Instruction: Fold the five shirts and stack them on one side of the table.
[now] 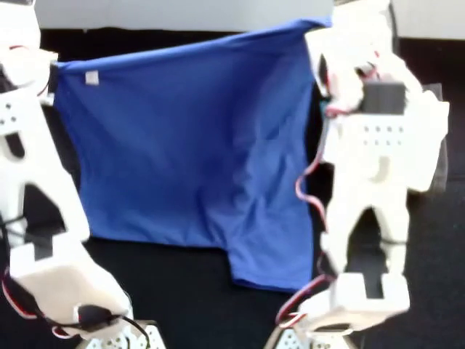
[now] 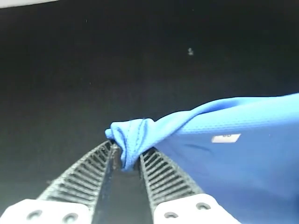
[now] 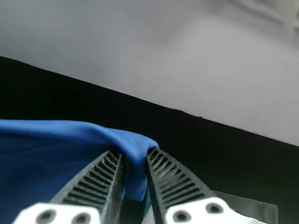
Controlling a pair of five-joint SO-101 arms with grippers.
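A blue shirt (image 1: pixel 189 145) hangs stretched between the two arms above the black table (image 1: pixel 174 291), with a small white label (image 1: pixel 91 78) near its upper left corner. My left gripper (image 2: pixel 126 156) is shut on a bunched corner of the shirt (image 2: pixel 131 135); the label (image 2: pixel 225 138) shows close by. My right gripper (image 3: pixel 135 161) is shut on the opposite upper corner of the shirt (image 3: pixel 135 144), up near the table's far edge. In the high view the left arm (image 1: pixel 29 94) stands at the shirt's left edge and the right arm (image 1: pixel 370 131) at its right edge.
A pale wall (image 3: pixel 163 51) rises behind the table's far edge. The arm bases (image 1: pixel 341 305) stand at the near edge, with red cables (image 1: pixel 309 196) hanging along the right arm. A grey object (image 1: pixel 439 145) sits at the far right.
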